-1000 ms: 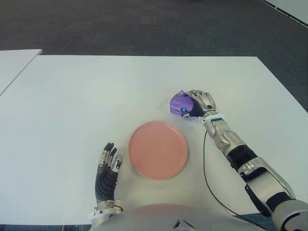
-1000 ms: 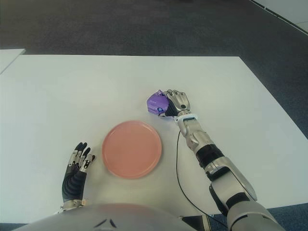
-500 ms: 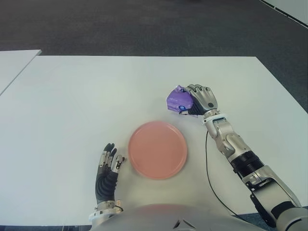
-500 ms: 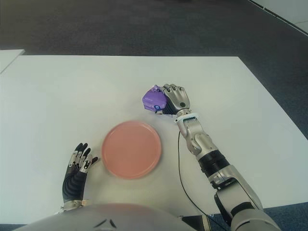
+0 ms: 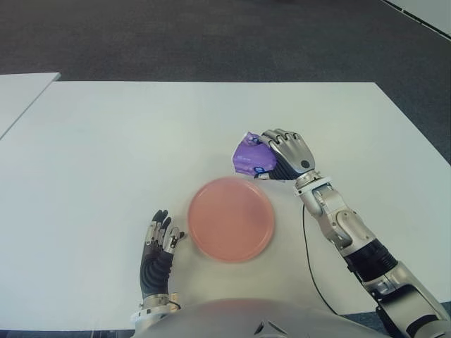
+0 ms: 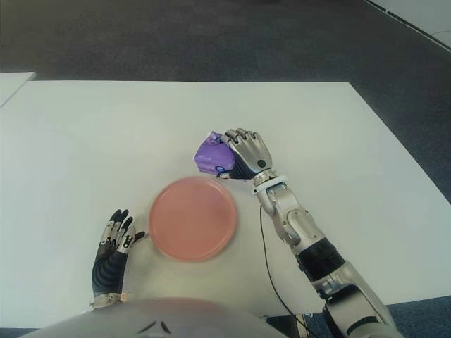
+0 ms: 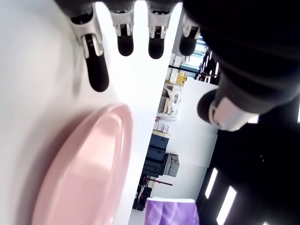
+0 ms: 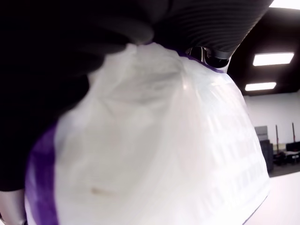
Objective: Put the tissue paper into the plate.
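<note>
A purple tissue pack (image 5: 250, 157) hangs above the white table (image 5: 106, 155), just beyond the far rim of the round pink plate (image 5: 231, 219). My right hand (image 5: 285, 155) is shut on it, fingers wrapped over its right side. Up close in the right wrist view, the tissue pack (image 8: 159, 145) fills the picture, white with purple edges. My left hand (image 5: 159, 246) shows open beside the plate, on its left, near the table's front edge. In the left wrist view its spread fingers (image 7: 96, 70) point past the plate (image 7: 84, 178).
A second white table (image 5: 17, 95) stands at the far left, with a narrow gap between. Dark carpet (image 5: 211, 35) lies beyond the table's far edge. A black cable (image 5: 308, 260) runs along my right forearm.
My right hand has lifted the tissue pack and carried it left and nearer, toward the plate's far rim. The left hand has not moved.
</note>
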